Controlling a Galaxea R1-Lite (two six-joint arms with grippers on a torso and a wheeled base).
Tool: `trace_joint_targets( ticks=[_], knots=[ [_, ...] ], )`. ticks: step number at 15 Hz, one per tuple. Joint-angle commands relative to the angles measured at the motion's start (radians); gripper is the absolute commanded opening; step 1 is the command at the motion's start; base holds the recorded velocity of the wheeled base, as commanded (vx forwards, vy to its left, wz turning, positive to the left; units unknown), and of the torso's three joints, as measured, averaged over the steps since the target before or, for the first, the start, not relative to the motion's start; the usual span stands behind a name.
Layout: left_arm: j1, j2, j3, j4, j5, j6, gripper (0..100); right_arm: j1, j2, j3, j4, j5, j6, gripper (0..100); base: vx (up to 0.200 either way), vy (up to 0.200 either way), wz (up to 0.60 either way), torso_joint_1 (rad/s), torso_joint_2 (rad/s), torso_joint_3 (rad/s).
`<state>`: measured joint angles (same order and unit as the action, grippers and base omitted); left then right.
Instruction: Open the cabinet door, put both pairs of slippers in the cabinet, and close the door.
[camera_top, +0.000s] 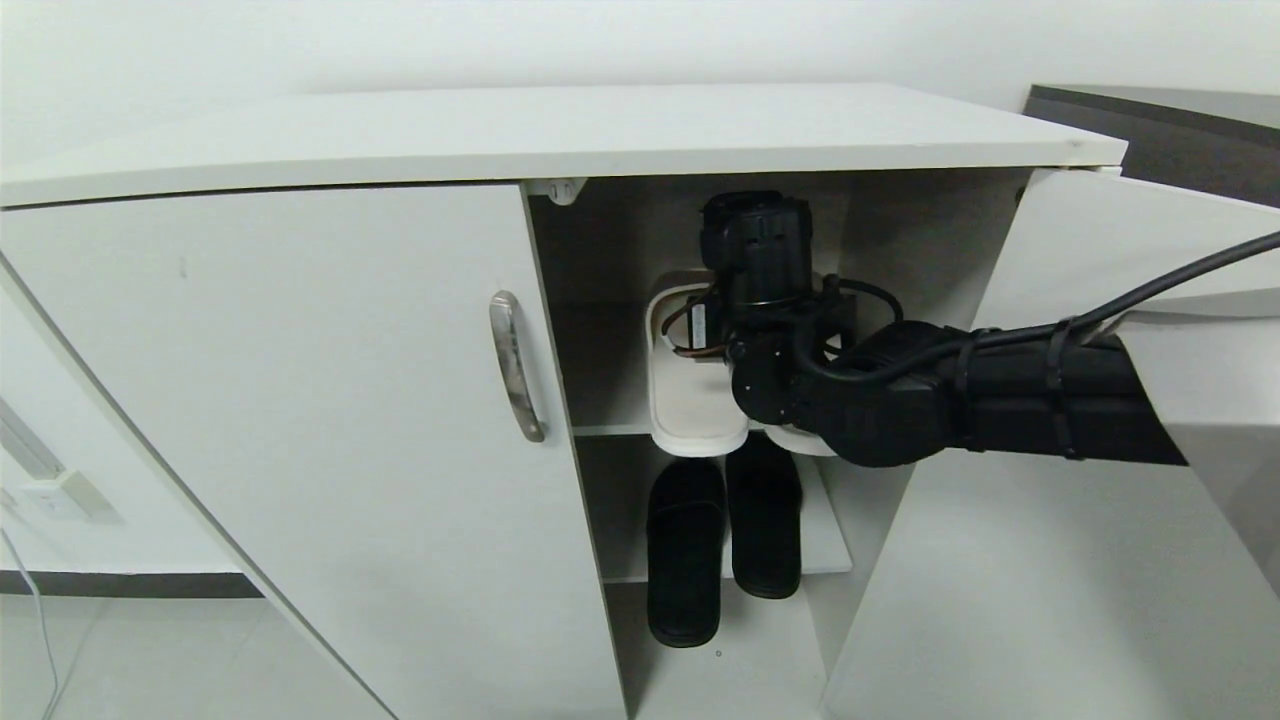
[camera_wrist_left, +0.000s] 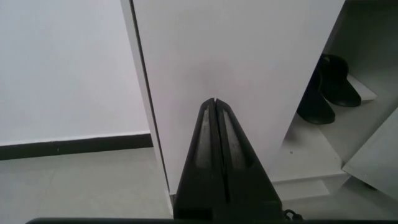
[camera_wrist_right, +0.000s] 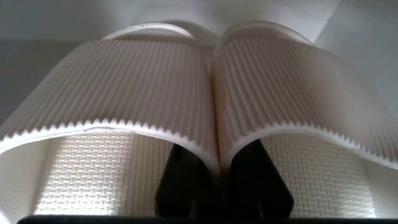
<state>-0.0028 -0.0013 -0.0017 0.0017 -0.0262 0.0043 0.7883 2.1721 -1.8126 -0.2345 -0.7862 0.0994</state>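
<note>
The white cabinet (camera_top: 560, 130) has its right door (camera_top: 1040, 580) swung open and its left door (camera_top: 270, 400) closed. A pair of white slippers (camera_top: 690, 415) lies on the upper shelf, heels hanging over its front edge. My right gripper (camera_wrist_right: 219, 171) reaches inside the cabinet and is shut on the touching inner strap edges of the white slippers (camera_wrist_right: 149, 81). A pair of black slippers (camera_top: 685, 545) sits on the lower shelf (camera_top: 828, 550), heels also overhanging. My left gripper (camera_wrist_left: 214, 106) is shut and empty, low in front of the closed left door, with the black slippers (camera_wrist_left: 329, 87) off to one side.
A metal handle (camera_top: 515, 365) is on the closed left door, close to the opening. The open right door stands beside my right arm. Grey floor (camera_wrist_left: 81, 186) and a white wall with a dark baseboard (camera_wrist_left: 74, 146) lie to the cabinet's left.
</note>
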Motion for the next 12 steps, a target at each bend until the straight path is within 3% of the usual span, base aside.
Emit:
trace_joint_targets(
  ticks=[1,12],
  knots=[
    [0.0,0.001,0.0,0.0,0.0,0.0,0,-0.011,0.064,-0.071,0.004,-0.001,-0.001,0,0.0,0.0,0.0,0.0,0.0,0.0],
    [0.0,0.001,0.0,0.0,0.002,-0.003,0,-0.029,0.115,-0.139,0.032,0.001,-0.001,0,0.0,0.0,0.0,0.0,0.0,0.0]
  ],
)
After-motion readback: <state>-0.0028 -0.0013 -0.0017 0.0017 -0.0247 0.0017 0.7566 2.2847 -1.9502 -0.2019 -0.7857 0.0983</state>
